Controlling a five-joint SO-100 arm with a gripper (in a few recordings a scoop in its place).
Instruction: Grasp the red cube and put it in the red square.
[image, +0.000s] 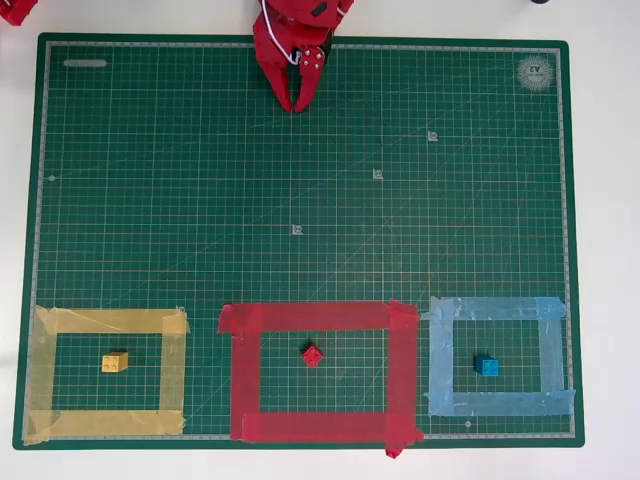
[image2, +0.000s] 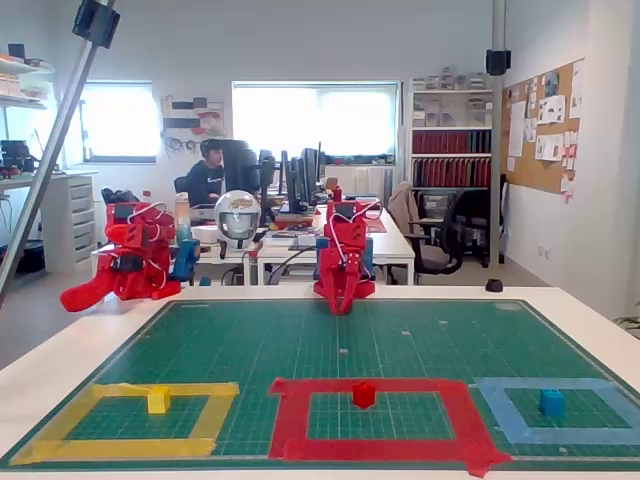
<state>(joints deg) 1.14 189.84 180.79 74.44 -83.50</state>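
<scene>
The red cube (image: 312, 354) (image2: 363, 394) rests on the green mat inside the red square (image: 320, 317) (image2: 375, 448), a wide red tape outline at the mat's near edge. My red gripper (image: 299, 103) (image2: 340, 307) is far from it at the mat's opposite edge, folded back, its fingers together and pointing down at the mat with nothing between them.
A yellow block (image: 115, 362) (image2: 158, 400) sits inside a yellow tape outline (image: 110, 321) left of the red one. A blue block (image: 487, 366) (image2: 551, 402) sits inside a light blue tape outline (image: 495, 307) to the right. The green mat (image: 300, 200) lies on a white table.
</scene>
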